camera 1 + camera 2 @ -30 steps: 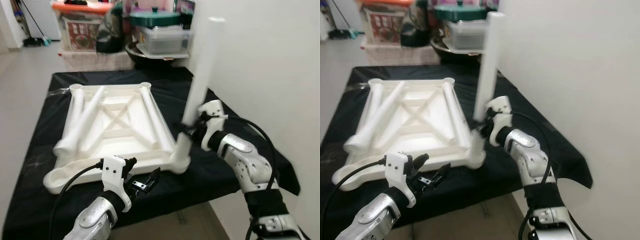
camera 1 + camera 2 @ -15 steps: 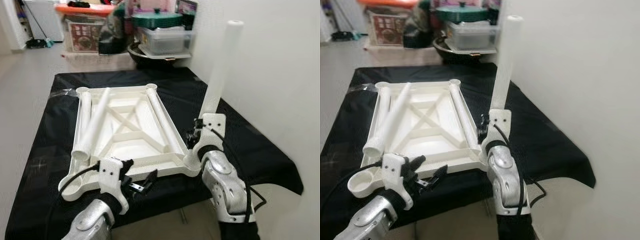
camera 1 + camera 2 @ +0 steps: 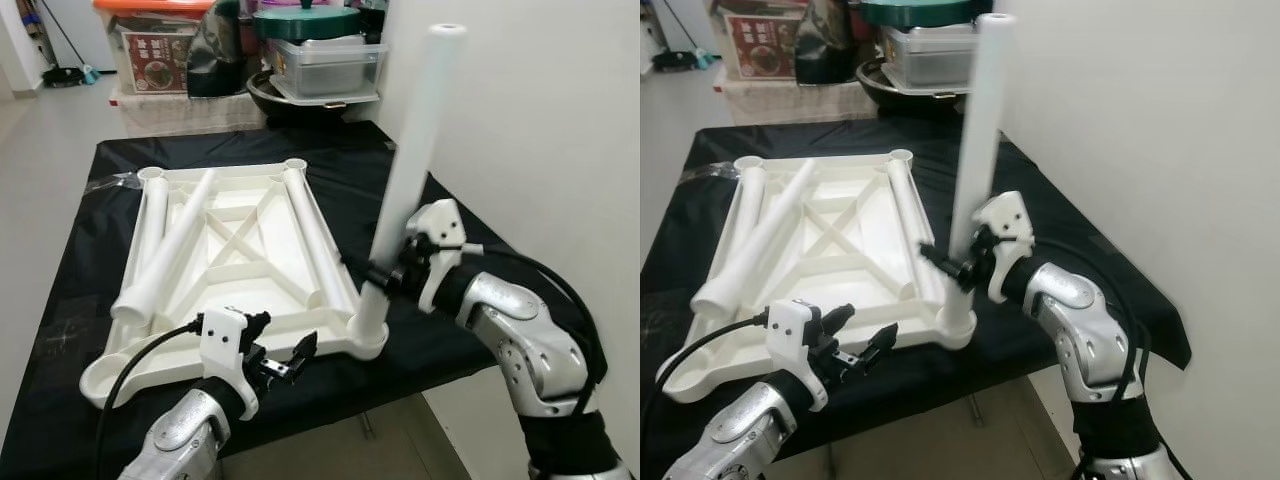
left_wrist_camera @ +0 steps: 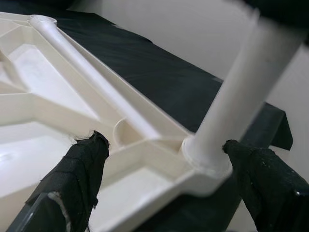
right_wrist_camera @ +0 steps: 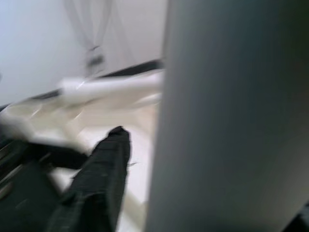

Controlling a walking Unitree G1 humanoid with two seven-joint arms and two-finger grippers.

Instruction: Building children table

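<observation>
**Clutter we are seeing behind the work surface**

We are looking at a black cloth (image 3: 470,215) covering the surface. Beyond it, a clear plastic bin (image 3: 325,68) under a green lid (image 3: 305,20) is sitting beside a box with an orange lid (image 3: 150,12). A white wall (image 3: 540,120) is running along the right.

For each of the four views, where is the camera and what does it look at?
Left eye and right eye views: head, looking down at the tabletop on the black cloth; both arms show.
Left wrist view: looks past its black fingers at the leg in the corner socket.
Right wrist view: close on that same leg.
</observation>
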